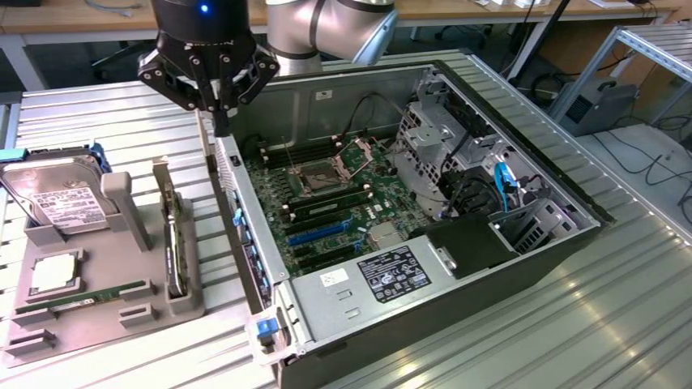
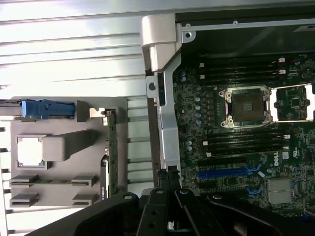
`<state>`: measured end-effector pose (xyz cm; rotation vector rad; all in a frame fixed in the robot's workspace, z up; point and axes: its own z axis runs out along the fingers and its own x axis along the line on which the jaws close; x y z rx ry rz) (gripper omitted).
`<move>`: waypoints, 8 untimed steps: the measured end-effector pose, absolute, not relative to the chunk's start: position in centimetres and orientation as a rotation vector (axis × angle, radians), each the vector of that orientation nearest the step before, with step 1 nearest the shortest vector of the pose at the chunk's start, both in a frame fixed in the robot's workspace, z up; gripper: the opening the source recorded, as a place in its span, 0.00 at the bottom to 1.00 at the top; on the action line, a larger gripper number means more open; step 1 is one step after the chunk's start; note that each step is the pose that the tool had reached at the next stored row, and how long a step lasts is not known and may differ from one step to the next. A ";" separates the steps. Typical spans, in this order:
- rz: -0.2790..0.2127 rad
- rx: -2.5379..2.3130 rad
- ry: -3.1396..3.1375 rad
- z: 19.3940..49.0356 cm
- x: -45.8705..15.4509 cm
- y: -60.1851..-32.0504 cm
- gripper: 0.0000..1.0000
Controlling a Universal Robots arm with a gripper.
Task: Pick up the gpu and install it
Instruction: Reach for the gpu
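Note:
The gpu (image 1: pixel 170 235) stands on its long edge in a slot of the grey holder (image 1: pixel 184 306) on the exterior view's left, a thin dark card with a silvery end. In the wrist view the gpu (image 2: pixel 112 152) shows edge-on in the right side of the holder (image 2: pixel 64 147). My gripper (image 1: pixel 219 121) hangs above the far end of the left wall of the open computer case (image 1: pixel 243 219), shut with nothing between its fingers. It is well apart from the gpu, further back and higher. In the wrist view the closed gripper (image 2: pixel 167 174) meets over that case wall (image 2: pixel 165 123).
The holder also carries a silver hard drive (image 1: pixel 60 203), a square processor (image 1: pixel 52 274) and a green memory stick (image 1: pixel 103 293). Inside the case lie the motherboard (image 1: pixel 324 194), its processor socket (image 2: pixel 245 105), blue expansion slots (image 1: pixel 319 231) and drive cages with cables (image 1: pixel 476 178).

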<state>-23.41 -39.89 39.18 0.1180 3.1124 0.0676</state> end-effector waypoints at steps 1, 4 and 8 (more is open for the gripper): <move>0.068 0.118 3.112 39.2 -23.5 -39.9 0.11; 0.068 0.118 3.112 39.2 -23.6 -39.9 0.11; 0.068 0.118 3.112 39.2 -23.8 -39.9 0.11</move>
